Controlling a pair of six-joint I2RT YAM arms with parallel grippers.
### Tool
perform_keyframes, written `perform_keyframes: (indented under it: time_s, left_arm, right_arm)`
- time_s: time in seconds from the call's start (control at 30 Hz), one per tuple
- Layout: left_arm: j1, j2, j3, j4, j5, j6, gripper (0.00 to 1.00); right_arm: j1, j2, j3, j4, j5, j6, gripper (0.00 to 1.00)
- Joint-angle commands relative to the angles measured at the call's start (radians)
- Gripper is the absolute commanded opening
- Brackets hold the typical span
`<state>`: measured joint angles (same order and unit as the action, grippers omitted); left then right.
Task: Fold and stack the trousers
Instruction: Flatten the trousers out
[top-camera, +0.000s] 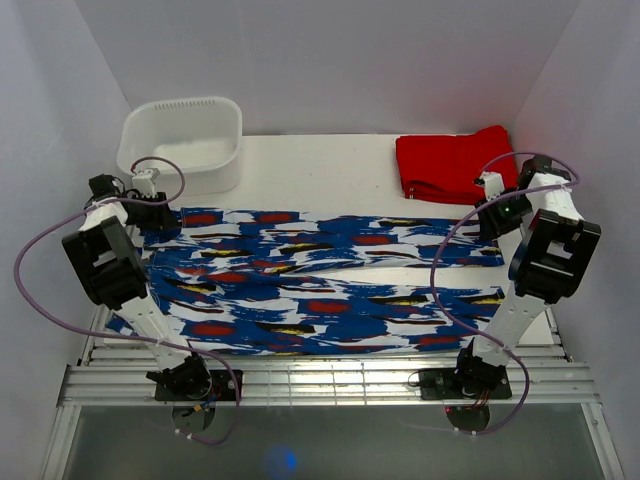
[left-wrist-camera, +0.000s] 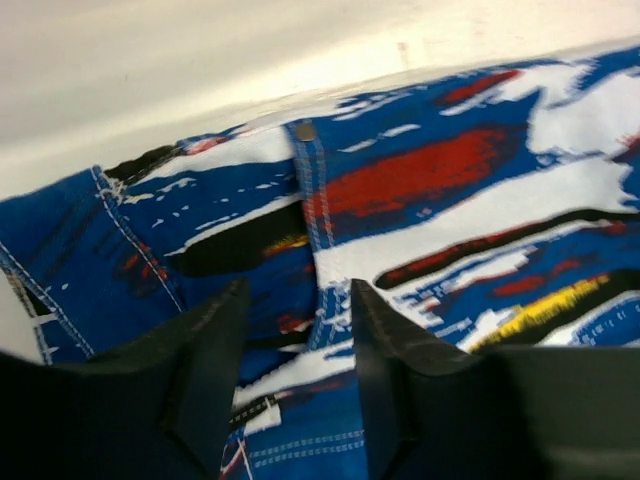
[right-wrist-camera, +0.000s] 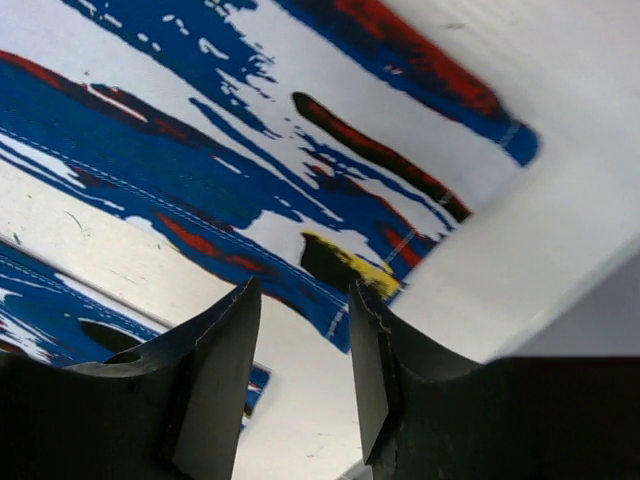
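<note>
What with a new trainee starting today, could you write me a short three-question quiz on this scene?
1. True or false: the trousers are already folded in half.
2. Which lies at the far right? A: a yellow towel. B: a red folded garment. C: a blue box.
3. Fill the gap: the left hand and the right hand are both ____ above the fabric.

Key: 1 false, they lie spread out flat; 2 B; 3 open.
</note>
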<state>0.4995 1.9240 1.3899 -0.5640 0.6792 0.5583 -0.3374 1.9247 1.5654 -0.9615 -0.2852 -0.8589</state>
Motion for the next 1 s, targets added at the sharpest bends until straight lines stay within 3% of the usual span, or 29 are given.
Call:
perform_keyframes:
  time_s: [0.0, 0.13, 0.27, 0.4, 0.5, 0.6, 0.7, 0.8, 0.97]
  left_arm:
    - [0.001, 0.038, 0.032, 0.107, -0.07, -0.185, 0.53]
    - [0.001, 0.118, 0.04, 0.17, -0.225, -0.297, 0.44]
    - [0.017, 0.165, 0.069, 0.222, -0.351, -0.377, 0.43]
    - [0.048, 0.19, 0.116, 0.234, -0.379, -0.442, 0.45]
    - [0.071, 0.17, 0.135, 0.219, -0.285, -0.448, 0.51]
    - [0.074, 0.037, 0.085, 0.182, -0.06, -0.356, 0.58]
    - [0.073, -0.084, 0.014, 0.161, 0.023, -0.241, 0.62]
    - [0.07, -0.221, -0.063, 0.095, 0.048, -0.154, 0.64]
    - [0.066, -0.341, -0.173, -0.075, 0.045, 0.046, 0.64]
  right_arm:
    - [0.024, 0.014, -0.082, 0.041, -0.051, 0.044, 0.46]
    - [0.041, 0.065, -0.165, 0.133, 0.007, 0.049, 0.45]
    - [0.043, 0.135, -0.173, 0.194, 0.073, 0.054, 0.45]
    - [0.055, 0.168, -0.107, 0.21, 0.086, 0.083, 0.49]
    - [0.07, 0.16, -0.047, 0.167, 0.057, 0.089, 0.57]
    - [0.071, 0.07, -0.004, 0.097, -0.017, 0.063, 0.62]
    - [0.071, -0.013, -0.022, 0.035, -0.032, 0.023, 0.65]
    - [0.072, -0.13, -0.088, -0.031, -0.026, -0.052, 0.67]
    - [0.072, -0.266, -0.247, -0.163, -0.017, -0.147, 0.59]
